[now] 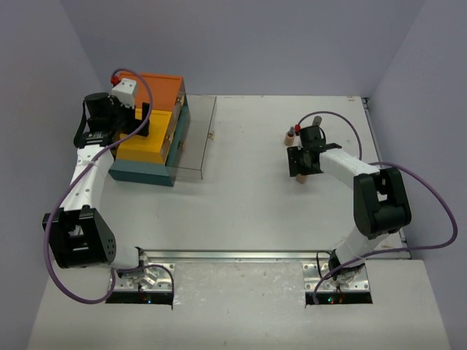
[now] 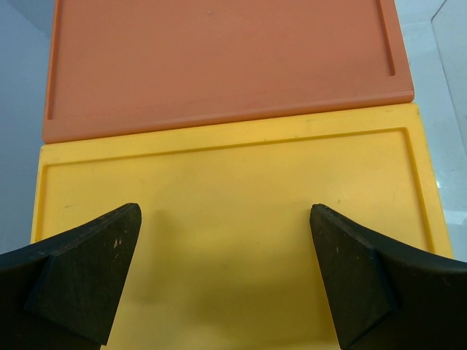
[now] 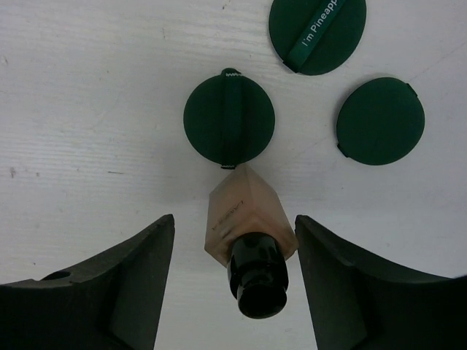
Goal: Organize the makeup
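The only container we see is the drawer box [image 1: 149, 138] at the far left of the table [image 1: 248, 219], stacked in orange, yellow and teal, with a clear drawer pulled out of its side. That drawer is empty; what the shut ones hold is hidden from us. The left wrist view gives only the rimmed tops of the orange tier [image 2: 219, 65] and the yellow tier [image 2: 233, 175]. The left gripper [image 2: 226, 222] hangs over the yellow one with its fingers spread wide, gripping nothing. Across the table, the right gripper [image 3: 233, 222] straddles a tan bottle [image 3: 241, 208] with a black cap [image 3: 257, 273]. We see table on both sides between finger and bottle, so it is not yet clasped. Just beyond stand three dark green discs [image 3: 228, 121], the nearest nearly touching the bottle's foot. The lettered one is cut off by the top edge of the frame. From above, the right gripper covers most of this bottle, and we cannot find the discs there. A second bottle [image 1: 290, 135] stands upright just to the gripper's left. Bare table lies between the box and this group. The right table edge and side wall are close behind the right arm.
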`<action>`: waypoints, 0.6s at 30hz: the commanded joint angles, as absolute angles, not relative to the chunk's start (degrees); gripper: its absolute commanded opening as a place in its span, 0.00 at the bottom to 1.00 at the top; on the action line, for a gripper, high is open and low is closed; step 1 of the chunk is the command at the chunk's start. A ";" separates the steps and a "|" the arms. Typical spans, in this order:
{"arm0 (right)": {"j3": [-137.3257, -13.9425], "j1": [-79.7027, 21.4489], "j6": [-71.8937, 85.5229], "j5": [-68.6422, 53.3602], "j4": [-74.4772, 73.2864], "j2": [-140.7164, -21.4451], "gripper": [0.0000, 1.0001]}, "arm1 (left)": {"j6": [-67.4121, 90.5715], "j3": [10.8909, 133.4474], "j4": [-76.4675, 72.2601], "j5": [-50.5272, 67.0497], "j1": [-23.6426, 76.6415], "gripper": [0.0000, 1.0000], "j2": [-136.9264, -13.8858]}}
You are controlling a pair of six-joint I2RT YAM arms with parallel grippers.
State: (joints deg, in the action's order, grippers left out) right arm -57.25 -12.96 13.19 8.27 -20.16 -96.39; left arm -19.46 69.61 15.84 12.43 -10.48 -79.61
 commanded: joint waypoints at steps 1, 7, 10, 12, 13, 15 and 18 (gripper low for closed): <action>-59.05 -12.74 11.55 7.37 -18.90 -96.35 0.62 | -19.86 69.61 15.11 14.15 -10.37 1.00 -76.56; -59.70 -12.74 9.57 8.74 -18.81 -97.60 0.51 | -19.78 69.78 17.08 16.54 -10.37 1.00 -75.13; -60.16 -12.79 8.83 6.89 -18.81 -98.66 0.41 | -19.86 69.79 18.15 18.07 -10.37 1.00 -73.96; -60.53 -12.75 8.71 6.08 -18.89 -99.52 0.34 | -19.78 69.94 19.33 19.91 -10.37 1.00 -73.18; -60.56 -12.74 8.74 6.14 -18.97 -99.65 0.29 | -19.78 70.10 20.02 20.85 -10.37 1.00 -72.84; -60.56 -12.74 8.79 6.24 -19.13 -99.76 0.23 | -19.78 70.37 20.91 22.05 -10.37 1.00 -72.42; -59.93 -12.81 8.79 5.57 -19.48 -99.00 0.07 | -20.27 70.40 22.56 24.03 -10.35 1.00 -71.08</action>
State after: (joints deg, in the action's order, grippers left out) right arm -58.96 -12.84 9.64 6.76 -19.53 -98.87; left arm -19.47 69.41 20.83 19.52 -10.48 -74.13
